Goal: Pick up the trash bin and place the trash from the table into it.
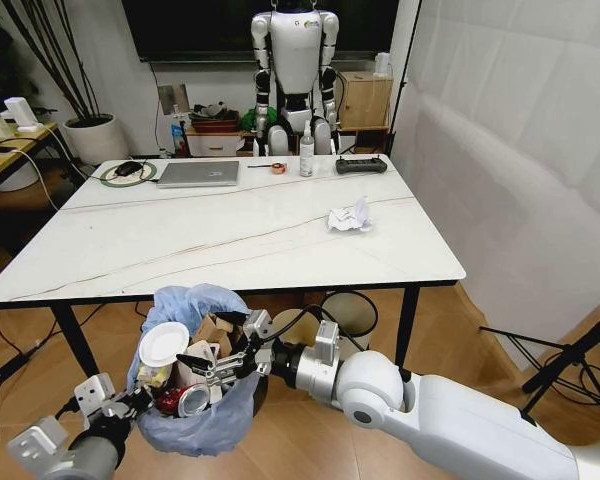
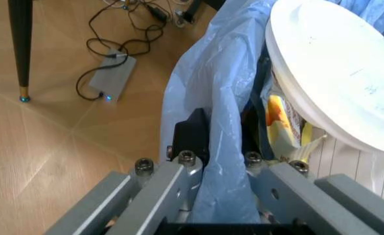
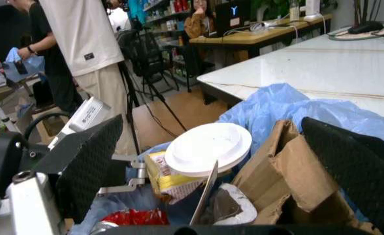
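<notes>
The trash bin [image 1: 195,400], held below the desk's [image 1: 230,240] near edge, was pinched at its bag rim by the left pincer [image 1: 130,402], while the right pincer [image 1: 215,368] was spread over its litter; crumpled tissue [image 1: 350,217] lay near the right edge.

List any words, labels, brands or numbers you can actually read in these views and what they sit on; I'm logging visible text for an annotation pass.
No text can be read.
Yellow wrapper in the trash bin: printing, too blurred.
Crushed red can: no legible brand.
White bottle on the table: label too small.
Small patch on a person's white shirt: too small.
</notes>
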### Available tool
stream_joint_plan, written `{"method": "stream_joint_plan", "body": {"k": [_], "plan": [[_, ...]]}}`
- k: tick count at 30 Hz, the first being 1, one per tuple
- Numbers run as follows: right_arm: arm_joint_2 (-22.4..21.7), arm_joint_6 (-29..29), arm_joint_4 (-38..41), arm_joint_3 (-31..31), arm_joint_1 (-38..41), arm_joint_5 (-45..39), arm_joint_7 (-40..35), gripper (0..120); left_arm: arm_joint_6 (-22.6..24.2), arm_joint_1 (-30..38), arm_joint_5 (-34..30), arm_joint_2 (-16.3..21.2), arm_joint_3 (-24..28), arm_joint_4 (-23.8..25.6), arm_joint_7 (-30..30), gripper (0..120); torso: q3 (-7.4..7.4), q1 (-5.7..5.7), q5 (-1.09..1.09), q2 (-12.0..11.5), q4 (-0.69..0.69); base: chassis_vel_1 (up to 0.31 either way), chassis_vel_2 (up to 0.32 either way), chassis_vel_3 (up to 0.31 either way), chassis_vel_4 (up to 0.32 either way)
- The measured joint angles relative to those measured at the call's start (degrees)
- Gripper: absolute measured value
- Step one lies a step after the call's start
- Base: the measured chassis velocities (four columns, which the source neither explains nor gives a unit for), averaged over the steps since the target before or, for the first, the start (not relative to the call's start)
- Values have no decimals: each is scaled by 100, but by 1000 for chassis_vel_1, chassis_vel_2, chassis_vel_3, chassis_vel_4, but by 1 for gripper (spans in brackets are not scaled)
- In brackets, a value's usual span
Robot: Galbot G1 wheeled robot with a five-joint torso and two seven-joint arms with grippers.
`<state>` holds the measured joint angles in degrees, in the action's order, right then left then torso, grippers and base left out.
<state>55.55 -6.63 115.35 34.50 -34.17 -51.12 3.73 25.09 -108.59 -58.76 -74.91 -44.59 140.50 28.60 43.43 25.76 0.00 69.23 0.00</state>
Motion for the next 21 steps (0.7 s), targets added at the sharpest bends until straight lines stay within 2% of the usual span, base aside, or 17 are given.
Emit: {"method": "stream_joint_plan", "body": {"k": [6,11,12,17,21], "plan": [[40,-13,33,-261,47,-123,-111,100,-41,24,149,-12,17,-22,-93,1,0,0,0,0,0,0,0,0,0],[218,-190,-29,-1261,180,-690,-506,100,-60,71,139,12,38,0,-132,1,0,0,0,0,0,0,0,0,0],[218,-190,-29,-1261,180,-690,-506,100,-60,71,139,12,38,0,-132,1,0,0,0,0,0,0,0,0,0],[279,-623,-681,-2202,392,-958,-1110,100,-63,107,135,52,72,-32,-139,1,0,0,0,0,0,0,0,0,0],[321,-661,-1256,-2525,517,-825,-1182,100,-63,144,153,52,104,-51,-145,1,0,0,2,0,0,0,0,0,0]]}}
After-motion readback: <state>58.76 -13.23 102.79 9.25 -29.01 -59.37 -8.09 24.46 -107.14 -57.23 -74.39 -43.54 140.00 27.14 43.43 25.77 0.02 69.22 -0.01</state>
